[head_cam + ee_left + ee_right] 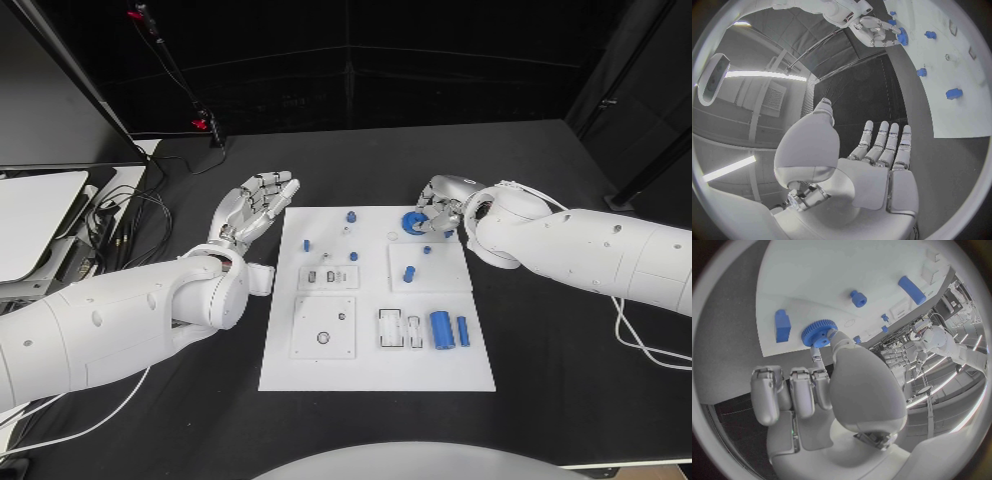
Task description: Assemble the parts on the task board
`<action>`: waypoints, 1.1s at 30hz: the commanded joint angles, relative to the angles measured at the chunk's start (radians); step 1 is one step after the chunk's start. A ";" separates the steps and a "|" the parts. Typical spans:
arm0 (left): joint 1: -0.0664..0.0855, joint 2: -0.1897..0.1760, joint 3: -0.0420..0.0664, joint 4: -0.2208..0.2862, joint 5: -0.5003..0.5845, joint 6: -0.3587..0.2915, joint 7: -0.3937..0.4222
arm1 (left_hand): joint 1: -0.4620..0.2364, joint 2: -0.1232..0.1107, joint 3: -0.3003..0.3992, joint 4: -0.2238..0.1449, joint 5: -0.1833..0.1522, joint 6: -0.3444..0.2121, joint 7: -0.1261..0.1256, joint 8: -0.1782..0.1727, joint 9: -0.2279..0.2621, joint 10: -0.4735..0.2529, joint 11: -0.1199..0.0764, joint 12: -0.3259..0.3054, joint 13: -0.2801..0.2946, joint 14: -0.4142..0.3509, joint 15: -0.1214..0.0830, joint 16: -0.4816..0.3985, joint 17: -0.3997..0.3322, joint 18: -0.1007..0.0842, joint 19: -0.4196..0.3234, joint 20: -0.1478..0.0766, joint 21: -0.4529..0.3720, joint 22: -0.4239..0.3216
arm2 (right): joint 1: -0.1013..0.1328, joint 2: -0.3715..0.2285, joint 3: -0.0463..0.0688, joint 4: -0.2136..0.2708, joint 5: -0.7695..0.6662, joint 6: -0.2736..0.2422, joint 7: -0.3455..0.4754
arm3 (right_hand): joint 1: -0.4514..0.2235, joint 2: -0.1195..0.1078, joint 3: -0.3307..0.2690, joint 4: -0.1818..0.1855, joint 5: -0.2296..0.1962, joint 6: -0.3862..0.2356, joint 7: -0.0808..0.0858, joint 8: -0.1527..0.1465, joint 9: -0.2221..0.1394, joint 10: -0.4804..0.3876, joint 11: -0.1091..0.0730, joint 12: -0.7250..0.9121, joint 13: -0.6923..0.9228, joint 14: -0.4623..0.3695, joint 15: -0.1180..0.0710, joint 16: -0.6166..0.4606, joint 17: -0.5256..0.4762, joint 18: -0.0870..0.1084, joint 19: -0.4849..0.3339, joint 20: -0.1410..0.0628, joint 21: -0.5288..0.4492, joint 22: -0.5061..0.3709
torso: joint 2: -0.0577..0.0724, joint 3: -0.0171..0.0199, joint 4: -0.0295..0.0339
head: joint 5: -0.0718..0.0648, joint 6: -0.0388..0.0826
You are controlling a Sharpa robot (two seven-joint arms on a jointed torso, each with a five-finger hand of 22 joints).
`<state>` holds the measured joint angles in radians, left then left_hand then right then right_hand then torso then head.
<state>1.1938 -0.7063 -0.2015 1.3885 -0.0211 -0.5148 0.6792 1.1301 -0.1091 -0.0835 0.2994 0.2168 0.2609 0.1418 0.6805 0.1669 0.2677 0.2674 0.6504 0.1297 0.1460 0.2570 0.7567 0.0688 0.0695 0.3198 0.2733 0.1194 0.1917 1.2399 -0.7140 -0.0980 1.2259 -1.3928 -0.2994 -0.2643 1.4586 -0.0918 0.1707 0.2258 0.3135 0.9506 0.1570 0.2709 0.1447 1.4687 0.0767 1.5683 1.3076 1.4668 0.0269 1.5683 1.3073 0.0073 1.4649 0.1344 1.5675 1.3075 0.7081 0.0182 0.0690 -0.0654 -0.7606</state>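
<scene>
I've got the task board [378, 375] square in the middle of the black table [577, 380], and everything hangs off that. My right hand [440, 205] sits at the board's far right corner, and the blue gear [415, 224] is right there at its fingertips, on the board's surface. From the right wrist camera I see the blue gear [819, 333] pressed against the tip of one finger [837, 341] while the other fingers [792, 395] are curled back toward the palm. Whether that counts as a real pinch or just a touch, I cannot tell from here. Just beside the gear lies a small blue block [782, 325], and a little blue peg [857, 298] stands farther in on the board.

My left hand [257, 205] hangs over the table just off the board's far left edge, fingers straight and spread, holding nothing. The left wrist camera shows the same flat palm [879, 170] apart from the board [954, 115].

Near the board's right side, toward me, two blue cylinders [450, 330] lie side by side.
</scene>
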 commanded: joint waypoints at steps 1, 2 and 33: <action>0.002 0.001 0.001 0.001 -0.006 0.009 0.336 | 0.002 0.009 0.007 0.000 0.002 -0.003 0.156 0.006 -0.001 -0.010 0.000 0.003 -0.001 -0.006 0.003 0.004 -0.001 0.019 -0.001 0.006 0.004 0.001 | -0.005 -0.005 -0.003 0.005 -0.009 -0.076 0.019 | 0.013 0.010 0.005 -0.004 0.006 0.062 -0.026 0.003 0.002 0.102 -0.008 0.003 0.263 0.104 -0.007 0.002 0.263 -0.007 0.106 -0.005 0.003 0.263 | 0.000 0.0007 -0.0002 | 0.003 0.001; 0.002 0.000 0.001 0.000 -0.006 0.009 0.336 | 0.002 0.009 0.007 0.000 0.002 -0.003 0.156 0.006 -0.001 -0.010 0.000 0.003 -0.001 -0.006 0.003 0.004 -0.001 0.019 -0.001 0.006 0.004 0.001 | -0.005 -0.006 -0.003 0.007 -0.007 -0.094 0.030 | 0.012 0.010 0.005 -0.003 0.007 0.062 -0.026 0.001 0.001 0.102 -0.008 0.003 0.263 0.104 -0.007 0.002 0.263 -0.007 0.106 -0.005 0.003 0.263 | 0.000 0.0008 -0.0003 | 0.004 0.001; 0.002 -0.003 0.001 -0.004 -0.006 0.008 0.334 | 0.000 0.017 0.011 -0.001 0.011 -0.004 0.156 0.009 -0.005 -0.011 0.000 0.008 -0.005 -0.007 0.003 0.007 -0.002 0.020 -0.003 0.007 0.007 0.003 | 0.007 0.080 0.000 0.082 0.071 -0.193 0.154 | -0.004 0.010 0.009 -0.003 0.019 0.081 -0.026 -0.028 -0.008 0.102 -0.008 0.003 0.263 0.104 -0.009 0.002 0.263 -0.007 0.106 -0.005 0.003 0.263 | 0.000 0.0000 0.0016 | 0.034 -0.001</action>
<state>1.1939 -0.7090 -0.2017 1.3846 -0.0211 -0.5146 0.6792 1.1318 -0.1004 -0.0784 0.2998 0.2205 0.2610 0.1418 0.6844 0.1625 0.2616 0.2665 0.6544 0.1257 0.1459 0.2570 0.7567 0.0681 0.0694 0.3198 0.2732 0.1194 0.1934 1.2440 -0.6402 -0.0993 1.3127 -1.3224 -0.5140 -0.1224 1.4538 -0.0874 0.1743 0.2213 0.3290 0.9740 0.1802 0.2397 0.1336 1.4648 0.0730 1.5683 1.3075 1.4667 0.0269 1.5684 1.3079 0.0074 1.4649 0.1343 1.5675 1.3074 0.7083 0.0181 0.0692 -0.0332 -0.7594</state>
